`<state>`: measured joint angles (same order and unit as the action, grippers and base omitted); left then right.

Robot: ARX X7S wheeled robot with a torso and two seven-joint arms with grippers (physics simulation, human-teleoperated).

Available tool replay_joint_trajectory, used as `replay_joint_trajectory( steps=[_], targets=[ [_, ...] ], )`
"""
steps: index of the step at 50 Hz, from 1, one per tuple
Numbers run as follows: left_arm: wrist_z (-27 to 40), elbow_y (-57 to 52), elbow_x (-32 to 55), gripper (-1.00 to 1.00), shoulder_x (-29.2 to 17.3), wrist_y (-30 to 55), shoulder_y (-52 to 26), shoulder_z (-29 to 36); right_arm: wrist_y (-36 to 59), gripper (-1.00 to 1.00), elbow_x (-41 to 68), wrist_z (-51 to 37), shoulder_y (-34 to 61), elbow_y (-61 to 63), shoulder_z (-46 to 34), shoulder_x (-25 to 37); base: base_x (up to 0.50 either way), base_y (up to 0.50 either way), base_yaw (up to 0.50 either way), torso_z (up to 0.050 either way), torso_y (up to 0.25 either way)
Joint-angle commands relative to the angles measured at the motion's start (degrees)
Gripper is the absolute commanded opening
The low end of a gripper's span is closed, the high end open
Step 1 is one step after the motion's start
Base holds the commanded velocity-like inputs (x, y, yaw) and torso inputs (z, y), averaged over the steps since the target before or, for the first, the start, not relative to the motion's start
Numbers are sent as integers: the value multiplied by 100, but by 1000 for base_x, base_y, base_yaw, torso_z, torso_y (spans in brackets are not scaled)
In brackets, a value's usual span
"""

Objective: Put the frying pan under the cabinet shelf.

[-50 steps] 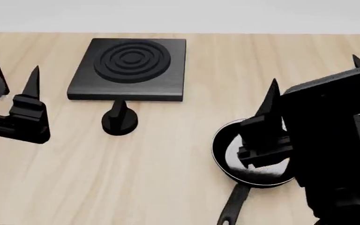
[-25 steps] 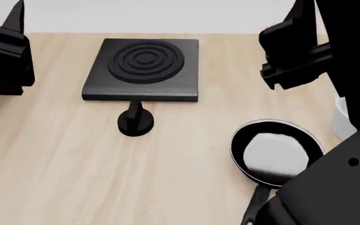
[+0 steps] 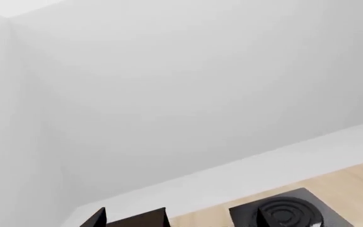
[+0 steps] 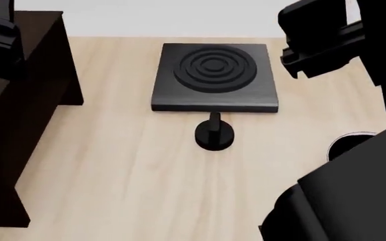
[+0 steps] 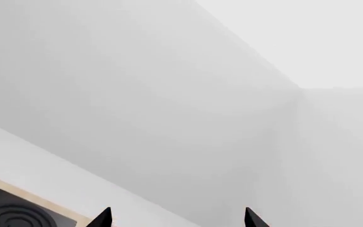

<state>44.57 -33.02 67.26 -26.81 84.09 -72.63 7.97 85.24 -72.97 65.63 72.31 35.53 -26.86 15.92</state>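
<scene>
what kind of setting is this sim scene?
Probably a bare simulated kitchen counter: a light wood table carrying a black stove plate with concentric rings, a dark wood cabinet beside it, a frying pan mostly hidden behind the right arm, and plain white walls.

Both arms raised, right hand (image 5: 178, 218) spread, empty

Your right arm's black bulk hides nearly all of the round black frying pan (image 4: 344, 142); only a rim sliver shows.
</scene>
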Motion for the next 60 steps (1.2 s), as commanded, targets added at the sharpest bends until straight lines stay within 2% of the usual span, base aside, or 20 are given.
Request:
replay_joint_trajectory(
  steps=[1, 23, 28, 46, 60],
  targets=[
    [110, 13, 147, 100, -103, -70, -45, 53, -29, 100, -183, 193, 72, -50, 19, -74, 35, 500, 0, 0, 0],
    [316, 11, 442, 100, -209, -111, -86, 34, -103, 100, -356, 334, 11, -152, 80, -190, 38, 461, 0, 0, 0],
    [302, 5, 426, 100, -235, -182, -47, 93, -580, 100, 132, -216, -109, 128, 256, -272, 0, -2, 0, 0, 0],
    [426, -14, 629, 100, -350, -275, -53, 119, -699, 100, -112, -66, -162, 71, -92, -349, 490, 0, 0, 0, 0],
    [537, -9, 760, 100, -395, -335, -113, 159, -636, 100, -234, 67, -149, 110, -49, -324, 500, 0, 0, 0, 1]
  ],
)
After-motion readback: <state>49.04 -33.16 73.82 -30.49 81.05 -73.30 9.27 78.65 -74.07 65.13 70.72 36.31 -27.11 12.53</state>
